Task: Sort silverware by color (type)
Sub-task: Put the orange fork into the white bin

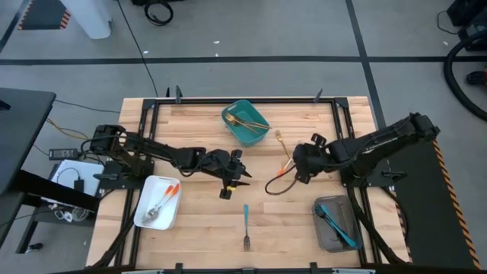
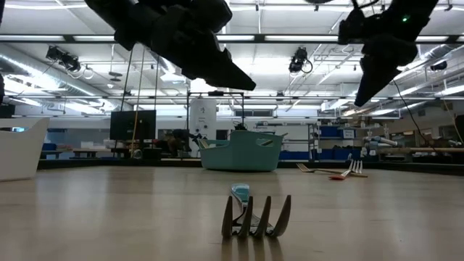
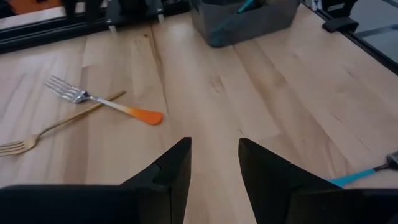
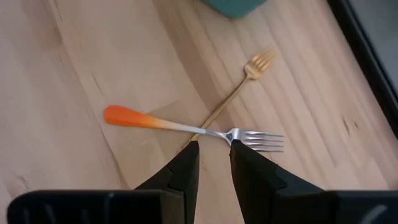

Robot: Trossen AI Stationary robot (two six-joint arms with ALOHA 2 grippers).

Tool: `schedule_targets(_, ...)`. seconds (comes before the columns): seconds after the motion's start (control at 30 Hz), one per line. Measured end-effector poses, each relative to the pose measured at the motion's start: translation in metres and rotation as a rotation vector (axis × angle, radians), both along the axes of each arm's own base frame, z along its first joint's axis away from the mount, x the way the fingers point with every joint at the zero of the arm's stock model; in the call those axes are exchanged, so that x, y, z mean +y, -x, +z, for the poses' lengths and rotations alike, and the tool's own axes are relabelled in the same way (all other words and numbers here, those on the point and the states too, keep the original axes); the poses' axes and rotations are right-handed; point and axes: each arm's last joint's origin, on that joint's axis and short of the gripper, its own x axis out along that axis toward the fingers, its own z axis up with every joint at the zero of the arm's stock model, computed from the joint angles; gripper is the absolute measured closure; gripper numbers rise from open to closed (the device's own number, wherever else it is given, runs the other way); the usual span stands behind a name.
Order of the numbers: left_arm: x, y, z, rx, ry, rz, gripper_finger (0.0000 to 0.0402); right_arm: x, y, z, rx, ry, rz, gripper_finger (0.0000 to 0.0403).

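Observation:
An orange-handled fork point(image 4: 186, 126) lies flat on the table, crossed over an all-gold fork point(image 4: 239, 87); both also show in the high view as the orange fork point(image 1: 287, 165) and the gold fork point(image 1: 281, 140). My right gripper point(image 4: 214, 152) hovers open above their crossing, well off the table in the low view point(image 2: 366, 90). A blue-handled fork point(image 1: 246, 224) lies near the table's near edge, tines toward the low camera point(image 2: 255, 215). My left gripper point(image 1: 230, 183) hangs open over the table's middle, raised point(image 2: 232, 76), touching nothing.
A teal bin point(image 1: 245, 123) at the far middle holds gold utensils. A white tray point(image 1: 157, 202) at the near left holds orange-handled ones. A grey tray point(image 1: 338, 223) at the near right holds blue-handled ones. Bare wood lies between the grippers and the blue fork.

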Motion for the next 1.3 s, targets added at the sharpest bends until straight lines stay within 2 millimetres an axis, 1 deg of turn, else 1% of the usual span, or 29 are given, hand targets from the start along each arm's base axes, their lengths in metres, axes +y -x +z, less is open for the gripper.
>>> schedule_targets(0.23,-0.005,0.002,-0.003,0.034,-0.003,-0.017,0.0260,-0.022,-0.011,0.000,0.028,-0.053,0.093,0.0305)
schedule_targets(0.47,-0.006,0.008,-0.012,0.142,-0.013,-0.019,0.0260,-0.037,-0.023,-0.006,0.052,-0.087,0.192,0.0305)
schedule_targets(0.77,-0.006,0.010,-0.014,0.175,-0.013,-0.014,0.0260,-0.050,-0.031,-0.032,0.098,-0.116,0.292,0.0305)
schedule_targets(0.97,-0.005,0.009,-0.013,0.163,-0.021,-0.010,0.0260,-0.056,-0.038,-0.049,0.193,-0.137,0.366,0.0305)
schedule_targets(1.13,-0.006,0.009,-0.013,0.158,-0.021,-0.010,0.0260,-0.061,-0.044,-0.064,0.318,-0.185,0.381,0.0305)
schedule_targets(1.3,-0.005,0.009,-0.013,0.158,-0.023,-0.010,0.0260,-0.066,-0.053,-0.075,0.461,-0.161,0.417,0.0305)
